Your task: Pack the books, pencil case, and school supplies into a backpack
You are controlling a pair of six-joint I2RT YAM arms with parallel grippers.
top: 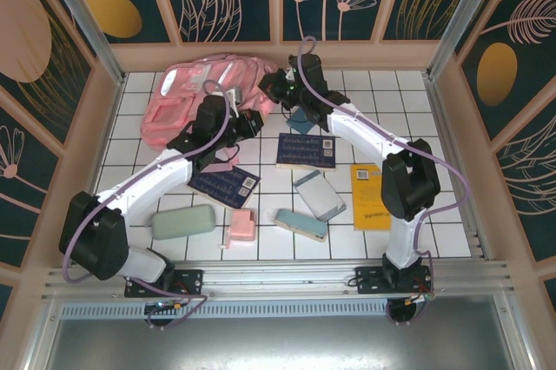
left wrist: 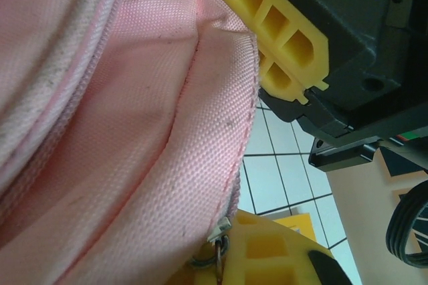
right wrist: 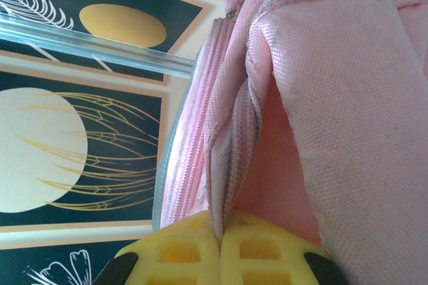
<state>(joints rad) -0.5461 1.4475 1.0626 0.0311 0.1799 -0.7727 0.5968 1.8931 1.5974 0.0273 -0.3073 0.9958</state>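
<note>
My right gripper (right wrist: 221, 248) is clamped shut on a fold of pink fabric beside the zipper track of the backpack (top: 187, 101). My left gripper (left wrist: 264, 251) is closed too, at the bag's edge, with the zipper pull (left wrist: 217, 241) against its fingers. I cannot tell whether the pull itself is pinched. The overhead camera shows the backpack lying flat at the far left of the table (top: 408, 101), its long axis running left to right and angling away toward the far right, where both grippers meet it. Only the wrist cameras show those grips and the weave up close, while only the overhead gives the layout. I cannot see the bag's inside. On the tiles outside it lie one navy book (top: 224, 186), a second navy book (top: 306, 151), the yellow-orange book (top: 372, 196), the teal book (top: 302, 123) partly under my right arm, the pencil case (top: 183, 221), the pink block (top: 241, 227), the light-blue slab (top: 301, 224) and the grey-blue case (top: 319, 194).
</note>
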